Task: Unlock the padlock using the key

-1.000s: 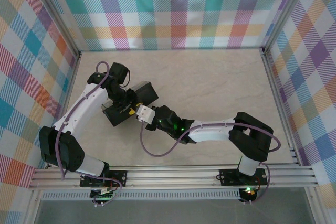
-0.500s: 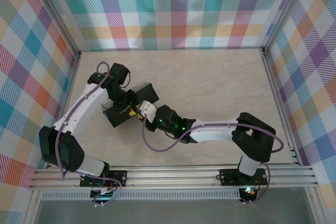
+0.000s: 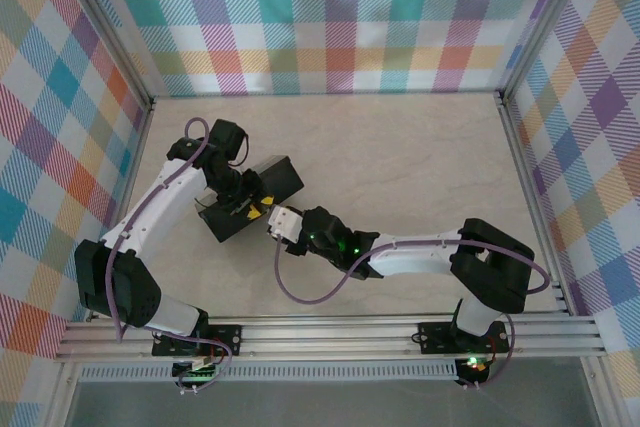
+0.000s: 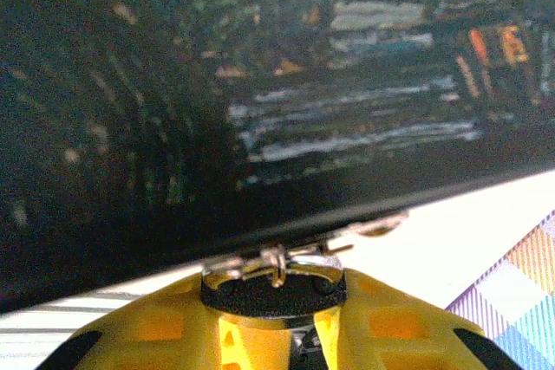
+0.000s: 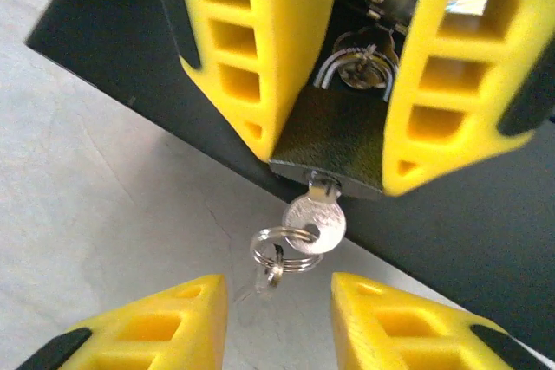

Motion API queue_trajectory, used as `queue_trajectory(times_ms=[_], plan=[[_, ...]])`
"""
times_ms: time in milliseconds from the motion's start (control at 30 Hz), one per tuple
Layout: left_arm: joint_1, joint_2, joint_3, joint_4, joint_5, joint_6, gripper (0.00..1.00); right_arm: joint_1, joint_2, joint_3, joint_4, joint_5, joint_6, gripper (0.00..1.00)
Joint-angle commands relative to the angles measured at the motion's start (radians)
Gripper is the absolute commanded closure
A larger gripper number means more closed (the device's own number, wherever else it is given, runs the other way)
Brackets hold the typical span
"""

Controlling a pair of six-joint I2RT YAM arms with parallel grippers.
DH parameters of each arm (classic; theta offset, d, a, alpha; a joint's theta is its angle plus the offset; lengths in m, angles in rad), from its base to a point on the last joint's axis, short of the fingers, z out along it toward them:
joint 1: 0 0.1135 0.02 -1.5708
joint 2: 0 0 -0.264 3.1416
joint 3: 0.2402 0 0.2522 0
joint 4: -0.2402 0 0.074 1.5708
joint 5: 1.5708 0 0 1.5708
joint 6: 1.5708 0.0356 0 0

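The padlock [image 5: 338,140], a small dark body with a silver shackle [image 5: 357,71], hangs at the hasp of the dark box [image 3: 268,175]. My left gripper [image 3: 241,210] is shut on the padlock's body, one yellow finger [image 5: 251,49] on each side. The silver key [image 5: 317,221] stands in the keyhole on the padlock's underside, and its ring [image 5: 282,249] dangles below. My right gripper [image 5: 279,292] is just below the key, open, with its pads apart from the key and ring. In the left wrist view the padlock's top [image 4: 273,290] sits between my yellow fingers, against the box edge.
The box lies on the pale tabletop [image 3: 400,157] at the left middle, both arms meeting at its near long side. Plaid walls [image 3: 330,17] close off the back and both sides. A metal rail [image 3: 330,332] runs along the near edge.
My right gripper has opened and let go of the key, which stays in the padlock. Its wrist has shifted slightly toward the near side. The left arm has not moved.
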Motion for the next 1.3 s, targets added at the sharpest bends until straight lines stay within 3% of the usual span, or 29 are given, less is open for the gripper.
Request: queue_trajectory(times_ms=[0, 200, 500, 1267], plan=[[0.01, 0.0, 0.04, 0.033, 0.039, 0.016, 1.0, 0.007, -0.014, -0.02, 0.103, 0.048, -0.057, 0.69], [0.01, 0.003, 0.031, 0.04, 0.041, 0.012, 1.0, 0.017, -0.005, -0.011, 0.2, 0.034, -0.084, 0.74], [0.01, -0.002, 0.043, 0.033, 0.042, 0.016, 1.0, 0.022, 0.041, 0.027, 0.189, 0.01, -0.124, 0.8], [0.014, -0.001, 0.067, 0.014, 0.044, 0.024, 1.0, 0.023, 0.122, 0.017, 0.258, 0.119, -0.269, 0.69]])
